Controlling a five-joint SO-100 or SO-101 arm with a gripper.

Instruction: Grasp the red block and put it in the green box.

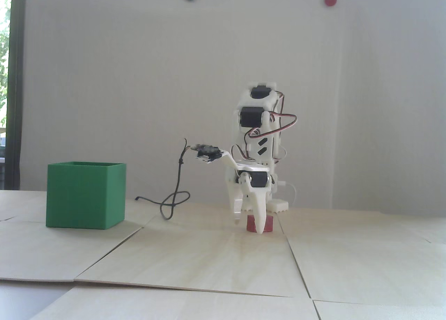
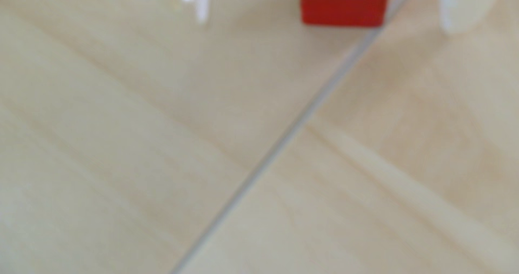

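The end effector (image 1: 248, 226) is down at the block (image 1: 267, 225), fingers spread either side of it and not yet pinching. The block sits on the worktop (image 1: 216, 260), well right of the box (image 1: 85, 194) in the fixed view. The grasp step is in hand; next comes closing squarely on the block, then lifting.

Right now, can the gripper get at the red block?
Probably yes. The gripper is down at the table with open jaws, and the red block stands between its fingers in the wrist view, nothing blocking.
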